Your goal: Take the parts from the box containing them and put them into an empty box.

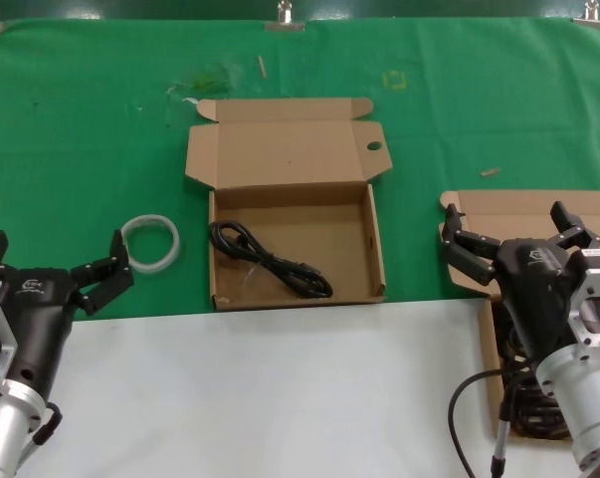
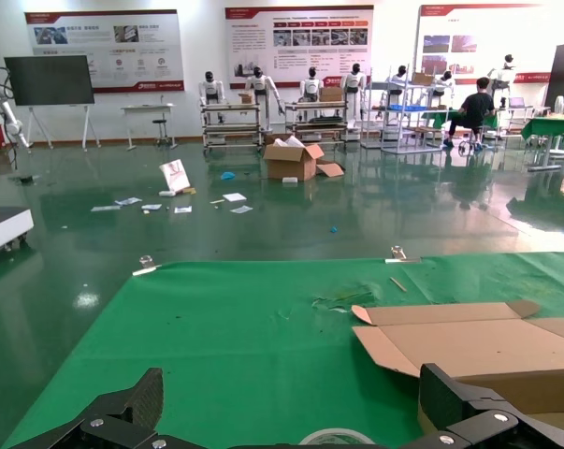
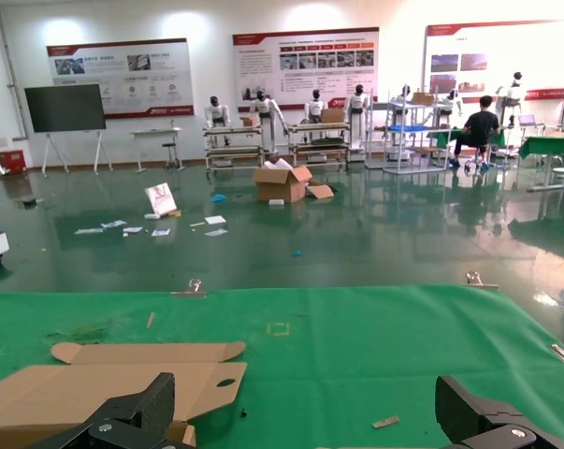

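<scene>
The square brown box (image 1: 372,254) with an oval hole in its lid tab (image 1: 374,146) lies open at the table's middle. One black cable (image 1: 270,261) lies inside it. The wider plain-lid box (image 1: 528,205) stands at the right, mostly hidden by my right arm; dark cables (image 1: 526,416) show inside it. My right gripper (image 1: 518,237) is open and empty above that box's far part. My left gripper (image 1: 56,262) is open and empty at the left, near the whitish ring (image 1: 150,242). The holed lid also shows in the right wrist view (image 3: 104,379).
The near half of the table is white (image 1: 280,388), the far half a green cloth (image 1: 100,129). Small scraps (image 1: 490,171) lie on the cloth. My right arm's own black wire (image 1: 461,403) loops at the front right. The ring (image 2: 336,437) and box lid (image 2: 469,341) show in the left wrist view.
</scene>
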Controlling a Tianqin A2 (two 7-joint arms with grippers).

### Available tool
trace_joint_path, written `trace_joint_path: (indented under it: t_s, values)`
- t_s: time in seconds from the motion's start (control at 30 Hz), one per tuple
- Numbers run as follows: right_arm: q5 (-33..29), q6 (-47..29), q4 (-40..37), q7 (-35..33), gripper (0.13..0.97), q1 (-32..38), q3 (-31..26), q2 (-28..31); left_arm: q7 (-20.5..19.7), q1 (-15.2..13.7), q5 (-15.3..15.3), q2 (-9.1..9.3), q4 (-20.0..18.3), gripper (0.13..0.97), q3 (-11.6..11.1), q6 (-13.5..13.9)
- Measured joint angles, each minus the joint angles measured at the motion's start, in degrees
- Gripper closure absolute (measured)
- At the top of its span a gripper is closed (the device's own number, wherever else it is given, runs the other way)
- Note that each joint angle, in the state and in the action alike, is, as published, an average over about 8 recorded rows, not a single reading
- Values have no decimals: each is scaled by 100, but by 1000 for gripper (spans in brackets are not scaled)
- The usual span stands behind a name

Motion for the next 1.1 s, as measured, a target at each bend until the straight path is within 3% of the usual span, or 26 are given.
trace_joint_path:
  t_s: [1.1]
  values:
    - [0,0,0,0,129,0,0,0,0,0,0,0,0,132,0,0]
